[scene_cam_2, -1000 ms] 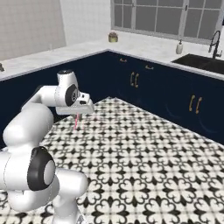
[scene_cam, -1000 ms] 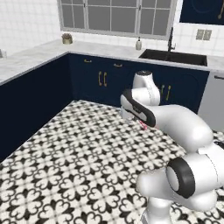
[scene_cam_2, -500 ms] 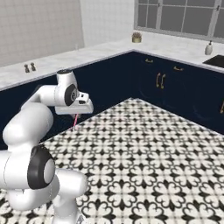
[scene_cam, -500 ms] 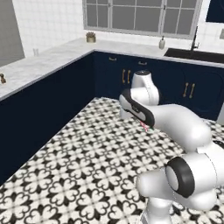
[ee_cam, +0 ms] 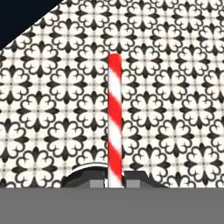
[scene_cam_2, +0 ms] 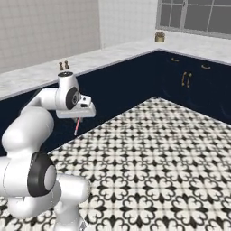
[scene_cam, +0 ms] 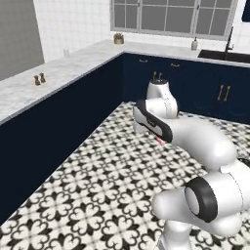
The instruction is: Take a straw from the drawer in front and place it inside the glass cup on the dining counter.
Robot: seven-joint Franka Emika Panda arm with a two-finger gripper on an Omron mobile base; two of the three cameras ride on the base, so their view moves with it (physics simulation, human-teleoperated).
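Gripper: the gripper (ee_cam: 114, 181) is clamped on the thin red-and-white striped straw (ee_cam: 114, 122), carried above the black-and-white patterned floor (scene_cam: 97, 185).
Change: the view has swung left along the navy cabinets (scene_cam_2: 113, 90); base turning.
Meaning: transport phase, cup faintly in view.

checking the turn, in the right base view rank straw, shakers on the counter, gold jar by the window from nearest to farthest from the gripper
1. Straw: clamped in the shut gripper, hanging below it.
2. Shakers: on the counter just behind the arm.
3. Gold jar: far along the counter, under the window.
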